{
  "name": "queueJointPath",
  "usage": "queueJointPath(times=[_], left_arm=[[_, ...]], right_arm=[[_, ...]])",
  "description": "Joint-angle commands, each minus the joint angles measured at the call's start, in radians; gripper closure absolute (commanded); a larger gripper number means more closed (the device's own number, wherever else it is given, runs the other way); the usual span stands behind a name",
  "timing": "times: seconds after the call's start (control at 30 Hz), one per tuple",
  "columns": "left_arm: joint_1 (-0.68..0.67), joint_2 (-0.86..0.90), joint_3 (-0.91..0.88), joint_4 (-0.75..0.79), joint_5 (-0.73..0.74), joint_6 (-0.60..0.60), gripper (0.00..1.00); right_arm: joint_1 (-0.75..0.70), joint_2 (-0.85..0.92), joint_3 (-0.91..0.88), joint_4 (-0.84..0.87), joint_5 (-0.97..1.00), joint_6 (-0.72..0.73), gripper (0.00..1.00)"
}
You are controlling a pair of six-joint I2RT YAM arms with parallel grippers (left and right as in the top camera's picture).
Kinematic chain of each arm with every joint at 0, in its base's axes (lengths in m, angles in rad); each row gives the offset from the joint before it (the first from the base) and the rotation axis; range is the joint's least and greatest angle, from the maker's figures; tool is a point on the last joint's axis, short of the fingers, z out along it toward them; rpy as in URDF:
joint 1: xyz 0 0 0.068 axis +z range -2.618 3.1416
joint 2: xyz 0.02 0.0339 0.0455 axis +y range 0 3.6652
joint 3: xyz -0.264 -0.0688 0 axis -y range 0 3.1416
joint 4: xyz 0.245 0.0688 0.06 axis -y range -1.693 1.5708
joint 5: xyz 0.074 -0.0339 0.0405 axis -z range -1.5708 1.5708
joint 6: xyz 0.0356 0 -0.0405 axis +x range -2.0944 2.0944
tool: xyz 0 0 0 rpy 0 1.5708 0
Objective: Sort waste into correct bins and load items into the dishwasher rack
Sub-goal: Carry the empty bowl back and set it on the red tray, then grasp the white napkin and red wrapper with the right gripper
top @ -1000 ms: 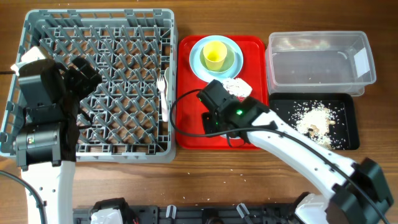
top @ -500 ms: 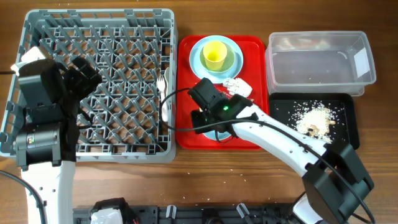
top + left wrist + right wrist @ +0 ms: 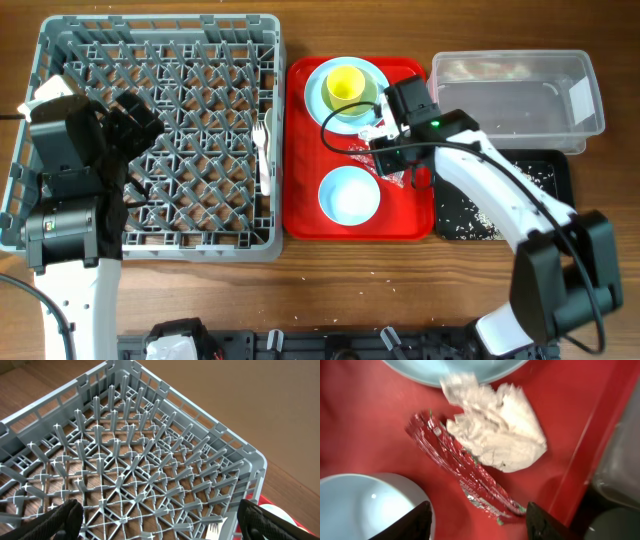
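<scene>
The right gripper (image 3: 479, 517) hangs over the red tray (image 3: 305, 215). Its two fingers (image 3: 417, 521) are wide apart and there is nothing between them. Right under it lie a crumpled white napkin (image 3: 495, 427) and a red and clear wrapper (image 3: 457, 467). The two touch each other, and the napkin's top edge lies against the rim of the blue plate (image 3: 318, 100). A yellow cup (image 3: 345, 88) sits on that plate. A small blue bowl (image 3: 350, 195) stands upright on the red tray, near the wrapper. On the right side of the table is a clear tub (image 3: 500, 110), and just below it is a black tray (image 3: 560, 165) with white rice bits (image 3: 462, 215) on it. The right arm hides part of the black tray. The big grey rack (image 3: 150, 460) is on the left side. A white fork (image 3: 263, 150) lies in it, close to the wall next to the red tray. The left gripper (image 3: 160, 525) hangs over the rack, opened as wide as it goes, and it holds nothing.
</scene>
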Motion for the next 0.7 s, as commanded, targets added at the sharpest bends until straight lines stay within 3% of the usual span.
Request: queueJointPath(times=[0.0,0.13,0.23,0.27,0.3,0.4,0.5,0.57,0.67], left_arm=[[0.005,0.0,0.005,0.002,-0.006,-0.002,0.0],[0.005,0.0,0.005,0.002,-0.006,-0.002,0.0],[0.005,0.0,0.005,0.002,-0.006,-0.002,0.0],[0.005,0.0,0.005,0.002,-0.006,-0.002,0.0],[0.005,0.0,0.005,0.002,-0.006,-0.002,0.0],[0.005,0.0,0.005,0.002,-0.006,-0.002,0.0],[0.005,0.0,0.005,0.002,-0.006,-0.002,0.0],[0.005,0.0,0.005,0.002,-0.006,-0.002,0.0],[0.005,0.0,0.005,0.002,-0.006,-0.002,0.0]], right_arm=[[-0.002,0.063,-0.008,-0.023,0.009,-0.036,0.44],[-0.002,0.142,-0.01,-0.005,0.009,-0.036,0.47],[-0.002,0.181,-0.01,-0.006,0.008,-0.005,0.7],[-0.002,0.182,-0.01,-0.017,0.008,-0.002,0.87],[-0.002,0.162,-0.008,-0.067,0.009,0.014,0.96],[-0.003,0.019,0.024,-0.142,0.008,0.013,0.96],[-0.006,-0.237,0.077,-0.145,0.008,0.008,0.96],[-0.037,-0.371,0.077,-0.097,0.147,0.021,0.96],[-0.159,-0.399,0.076,-0.032,0.323,0.091,0.96]])
